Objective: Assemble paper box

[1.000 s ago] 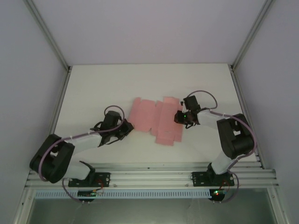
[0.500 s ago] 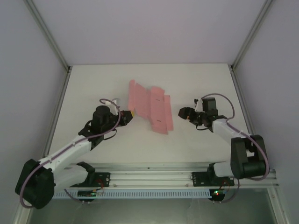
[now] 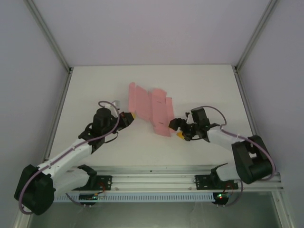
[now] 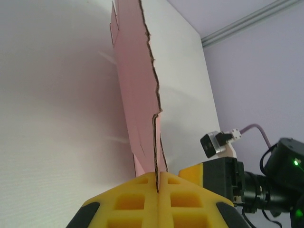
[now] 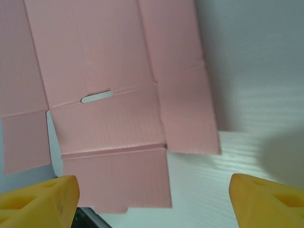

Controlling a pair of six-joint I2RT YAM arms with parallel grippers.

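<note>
Right hand swung back beside paper box — thin salmon card, creased.

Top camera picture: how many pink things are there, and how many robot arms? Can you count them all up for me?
Pink paper box: 1
Robot arms: 2, the left arm and the right arm
Total: 3

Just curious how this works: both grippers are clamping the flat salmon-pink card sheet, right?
Only the left gripper clamps the flat salmon-pink card sheet; the right gripper is open, gripping nothing, as the right wrist view shows.
</note>
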